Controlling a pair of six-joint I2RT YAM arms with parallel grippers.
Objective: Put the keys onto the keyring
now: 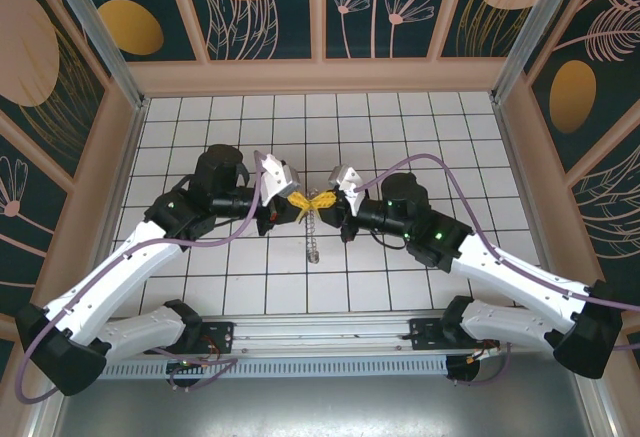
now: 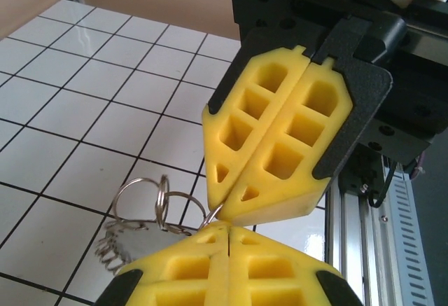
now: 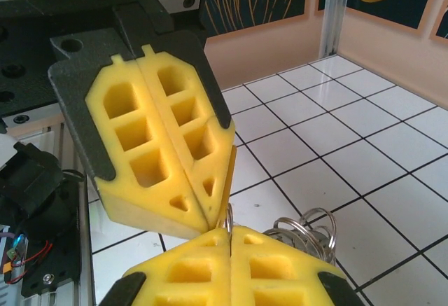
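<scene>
Over the middle of the white tiled table (image 1: 200,117), you have the left gripper (image 1: 300,200) and the right gripper (image 1: 328,200) meeting tip to tip, each pair of yellow jaws pressed fully together. From that meeting point the keyring (image 2: 157,204), a cluster of thin metal split rings with a coil-like piece, hangs well above the tiles. One wire loop runs into the seam at the right gripper's tips; you cannot tell whether the left jaws pinch it too, nor pick out a key among the rings.
</scene>
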